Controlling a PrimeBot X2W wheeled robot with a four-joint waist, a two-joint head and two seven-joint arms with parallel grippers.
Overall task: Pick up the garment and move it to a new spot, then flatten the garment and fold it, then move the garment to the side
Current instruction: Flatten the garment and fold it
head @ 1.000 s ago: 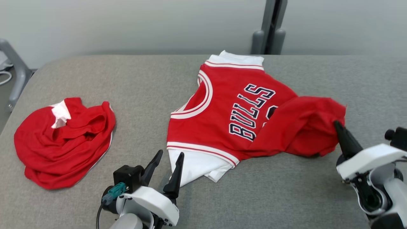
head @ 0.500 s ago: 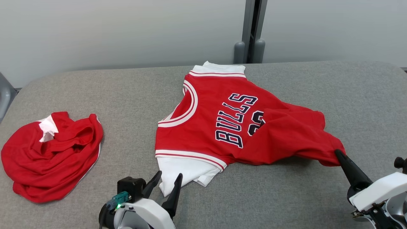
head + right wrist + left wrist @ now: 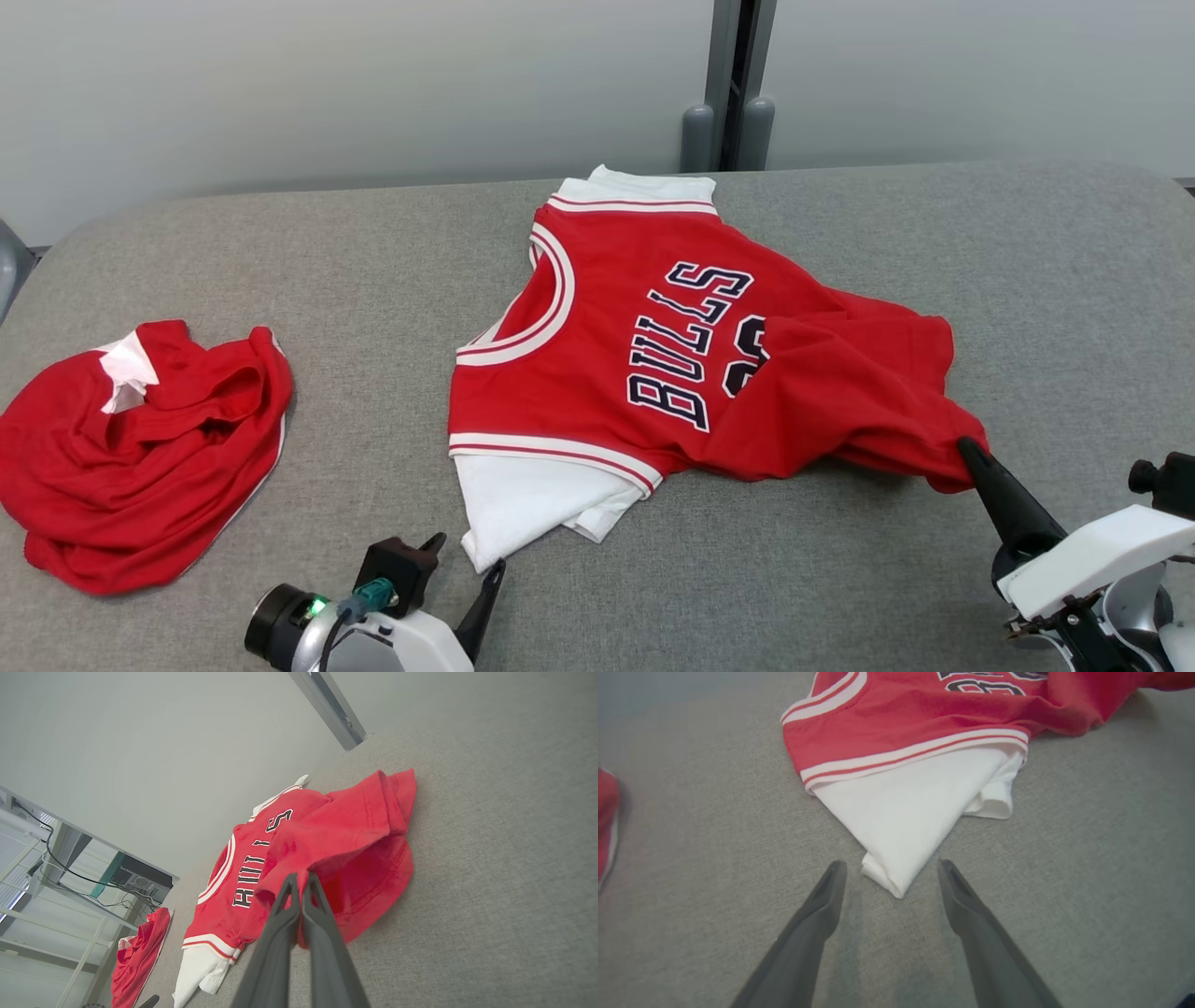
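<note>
Red cloth point(image 3: 140, 457) is seen bunched in a heap at the left end of the grey worktop point(image 3: 840, 579), well apart from the rest. Next, at the near edge, the left fingers point(image 3: 817, 914) are held wide apart with nothing in them. The corner of a white sleeve point(image 3: 915, 826) is found just between their tips. In the middle, the red jersey point(image 3: 607, 373) is spread face up, with its neck hole to the left and its bottom end to the right. That bottom end is rumpled and folded over on itself. At the right, the right fingers point(image 3: 1004, 499) are pressed tight together on a corner of the bottom edge.

The flattening step seems to be in hand. To do it well, the white sleeve corner should first be pinched low and firmly by the left fingers. Then the bottom corner should be pulled slowly to the right and kept low, so that the folded part is opened out. If it is tugged too fast, the whole jersey may be dragged along and more creases made.
</note>
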